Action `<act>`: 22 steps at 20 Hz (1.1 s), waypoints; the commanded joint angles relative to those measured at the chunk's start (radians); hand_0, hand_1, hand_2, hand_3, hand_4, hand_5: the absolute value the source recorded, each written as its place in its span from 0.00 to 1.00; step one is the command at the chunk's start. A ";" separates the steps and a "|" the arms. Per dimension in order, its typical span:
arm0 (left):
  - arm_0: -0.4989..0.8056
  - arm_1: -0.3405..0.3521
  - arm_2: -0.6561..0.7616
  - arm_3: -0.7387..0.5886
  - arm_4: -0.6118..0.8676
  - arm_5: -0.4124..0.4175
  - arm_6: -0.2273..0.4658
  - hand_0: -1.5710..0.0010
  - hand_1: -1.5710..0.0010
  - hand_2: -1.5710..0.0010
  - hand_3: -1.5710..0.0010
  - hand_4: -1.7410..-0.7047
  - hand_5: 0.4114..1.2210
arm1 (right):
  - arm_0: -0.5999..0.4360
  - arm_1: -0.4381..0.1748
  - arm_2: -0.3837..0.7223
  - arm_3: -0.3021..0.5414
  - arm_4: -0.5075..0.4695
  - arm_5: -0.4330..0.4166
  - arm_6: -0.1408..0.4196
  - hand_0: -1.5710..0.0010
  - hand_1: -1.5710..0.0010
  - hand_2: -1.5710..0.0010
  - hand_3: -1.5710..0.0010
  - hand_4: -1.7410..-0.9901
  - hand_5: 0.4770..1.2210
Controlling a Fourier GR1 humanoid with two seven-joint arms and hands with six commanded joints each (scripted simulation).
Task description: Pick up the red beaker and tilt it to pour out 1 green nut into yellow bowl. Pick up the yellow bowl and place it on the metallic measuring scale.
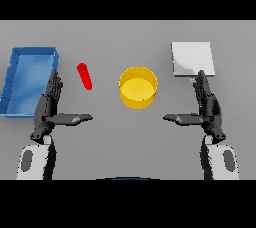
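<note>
A red beaker point(85, 76) stands upright on the grey table, left of centre. The yellow bowl point(138, 88) stands at the middle, its inside looking bare. At the back right rests the metallic measuring scale point(192, 59), a pale square plate. My left hand point(50, 107) is open at the lower left, fingers straight and thumb pointing inward, a little below and left of the beaker and apart from it. My right hand point(207, 107) is open at the lower right, its fingertips reaching the scale's near edge. No green nut shows.
A blue tray point(16, 73) sits at the far left, just beside my left hand. Bare grey table lies between the two hands in front of the bowl.
</note>
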 commanded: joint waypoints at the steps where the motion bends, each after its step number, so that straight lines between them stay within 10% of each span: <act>1: -0.003 0.002 0.002 0.002 0.002 0.001 0.002 1.00 1.00 1.00 1.00 0.62 0.26 | 0.000 -0.001 -0.001 0.000 -0.001 -0.001 0.000 1.00 1.00 1.00 1.00 0.82 0.25; 6: -0.025 0.021 0.023 0.020 0.019 -0.011 0.002 1.00 1.00 1.00 1.00 0.62 0.26 | 0.008 -0.004 -0.002 -0.004 -0.006 0.006 -0.005 1.00 1.00 1.00 1.00 0.82 0.25; 9: 0.063 0.041 -0.058 -0.072 -0.099 0.006 -0.043 1.00 1.00 1.00 1.00 0.62 0.26 | 0.092 -0.048 0.110 -0.081 0.219 -0.044 -0.154 1.00 1.00 1.00 1.00 0.82 0.25; 15: 0.057 0.051 -0.083 -0.083 -0.142 0.014 0.028 1.00 1.00 1.00 1.00 0.63 0.25 | 0.111 -0.054 0.128 -0.111 0.253 -0.049 -0.123 1.00 1.00 1.00 1.00 0.83 0.24; 22: -0.105 0.035 -0.058 0.134 -0.180 0.048 -0.057 1.00 1.00 1.00 1.00 0.57 0.28 | 0.103 -0.056 0.112 -0.114 0.216 -0.032 -0.127 1.00 1.00 1.00 1.00 0.74 0.24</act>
